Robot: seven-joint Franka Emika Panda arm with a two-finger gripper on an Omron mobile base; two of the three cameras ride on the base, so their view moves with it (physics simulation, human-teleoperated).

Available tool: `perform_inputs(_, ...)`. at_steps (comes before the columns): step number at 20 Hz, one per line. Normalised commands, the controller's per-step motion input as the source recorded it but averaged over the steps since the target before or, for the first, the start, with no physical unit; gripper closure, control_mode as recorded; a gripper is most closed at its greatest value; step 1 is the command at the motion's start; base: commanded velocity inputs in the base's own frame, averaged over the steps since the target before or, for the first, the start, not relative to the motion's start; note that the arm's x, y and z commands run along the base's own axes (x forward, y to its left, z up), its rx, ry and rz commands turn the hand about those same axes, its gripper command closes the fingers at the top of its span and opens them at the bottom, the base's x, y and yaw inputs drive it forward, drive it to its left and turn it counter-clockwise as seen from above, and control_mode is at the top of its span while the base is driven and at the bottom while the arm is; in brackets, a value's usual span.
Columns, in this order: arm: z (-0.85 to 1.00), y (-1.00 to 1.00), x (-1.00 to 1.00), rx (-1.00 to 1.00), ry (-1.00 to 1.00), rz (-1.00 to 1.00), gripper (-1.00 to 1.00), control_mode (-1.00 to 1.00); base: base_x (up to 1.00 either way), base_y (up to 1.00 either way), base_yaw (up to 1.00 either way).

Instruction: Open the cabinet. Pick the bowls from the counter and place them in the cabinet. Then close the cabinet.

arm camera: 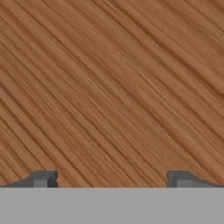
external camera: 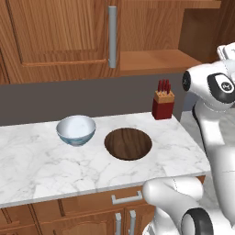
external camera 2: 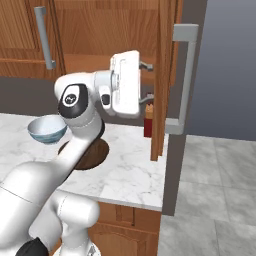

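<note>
Gripper (external camera 2: 148, 81) is sitting with its jaws spread wide and nothing between them, pressed up close to the inner face of the open right door (external camera 2: 161, 75). I'm reading that as pushing the door wider rather than pulling it: its bar handle (external camera 2: 186, 80) is on the far side, out of reach from here. Through the hand camera I'm seeing plain wood grain (arm camera: 112, 87) right in front of both fingertips (arm camera: 41, 178), so the hand is facing the panel squarely and very near it.

I'm keeping the left door (external camera: 59, 36) shut for now; the cabinet's open right half is showing a bare shelf (external camera: 156, 59), which should be room enough.

Both bowls are waiting on the counter (external camera: 46, 170), below the cabinet: the white bowl (external camera: 76, 130) just beside the wooden bowl (external camera: 128, 143), upright and apart. A knife block (external camera: 163, 104) is standing behind them, near the door's swing, so I'm minding it.
</note>
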Motion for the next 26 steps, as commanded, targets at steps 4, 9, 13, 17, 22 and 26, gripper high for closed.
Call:
perform_inputs(4, 0.64, 0.31, -0.39, -0.17, -0.2, 0.2, -1.0, -1.0, 0.0, 0.0, 0.0)
perform_inputs(9, 0.58, 0.51, -0.5, -0.19, 0.01, 0.2, -1.0, -1.0, 0.0, 0.0, 0.0)
perform_inputs(13, 0.31, 0.56, -0.56, -0.01, 0.21, 0.02, -1.0, -1.0, 0.0, 0.0, 0.0)
perform_inputs(17, 0.28, 0.48, -0.55, -0.02, 0.09, 0.0, -1.0, -1.0, 0.0, 0.0, 0.0)
perform_inputs(22, 0.18, 0.58, -0.38, -0.12, 0.26, 0.03, -1.0, -1.0, 0.0, 0.0, 0.0)
perform_inputs(26, -0.03, 0.59, -0.05, -0.01, 0.33, 0.25, -1.0, -1.0, 0.0, 0.0, 0.0)
